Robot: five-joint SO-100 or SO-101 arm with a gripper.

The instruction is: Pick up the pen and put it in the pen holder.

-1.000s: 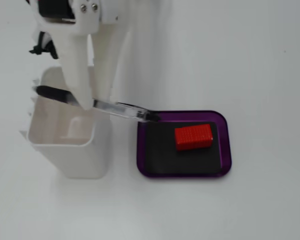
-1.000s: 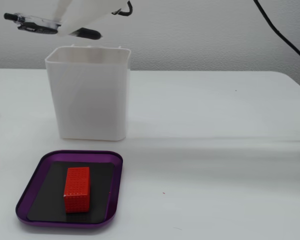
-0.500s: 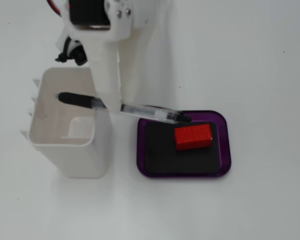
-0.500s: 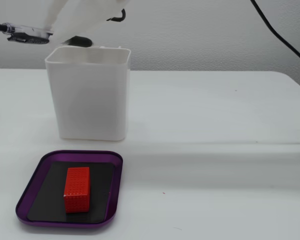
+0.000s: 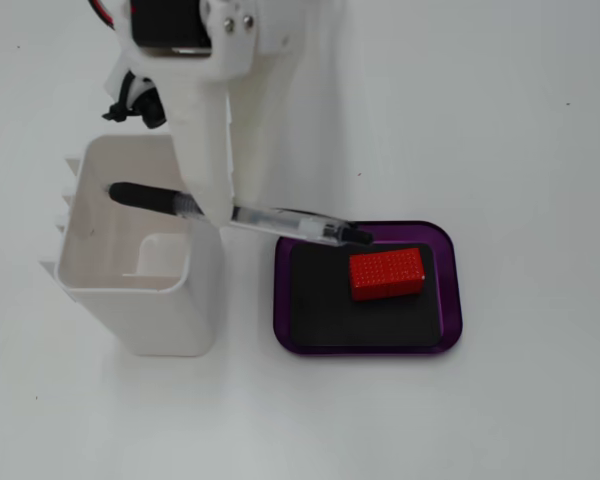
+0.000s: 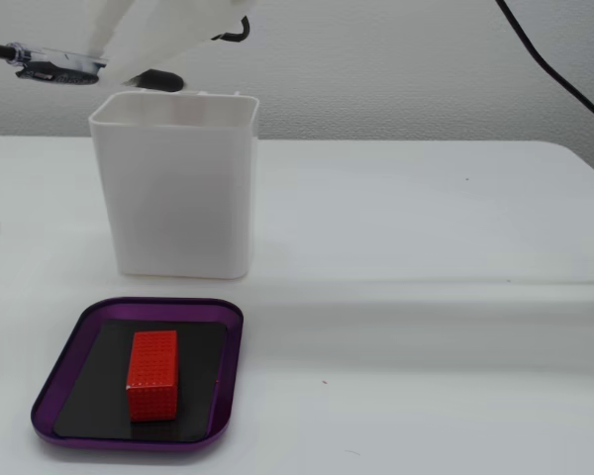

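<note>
Pen (image 5: 280, 222) is held in the air, lying nearly level across the open top of the pen holder (image 5: 130, 300); its black cap end sits over the holder's mouth and its clear barrel runs out toward 4 o'clock, tip ending above the middle of the purple tray's 12 o'clock edge in the top-down fixed view.

Bench (image 5: 520, 120): plain white, carries everything.

Arm (image 5: 205, 90): white, enters from 12 o'clock in the top-down fixed view and comes down over the holder's 3 o'clock wall. In the side fixed view only its lower part shows at the top edge.

Holder: white, tall, rectangular, open at the top, upright on the bench. A lower inner partition is visible inside at about 6 o'clock. In the side fixed view it (image 6: 173, 198) stands at 12 o'clock of the tray.

Tray: purple rim, black liner, just beside the holder at 3 o'clock in the top-down view, not touching as far as can be seen.

Red block (image 5: 387, 274): textured, lies flat on the liner, toward the tray's 12 o'clock side in the top-down view.

Jaws (image 5: 208, 208): closed on the pen at about mid-barrel. The contact itself is partly hidden by the arm, so exact finger placement is uncertain.

In the side view the pen (image 6: 45, 61) sticks out at 9 o'clock of the arm, above the level of the holder's rim.
</note>
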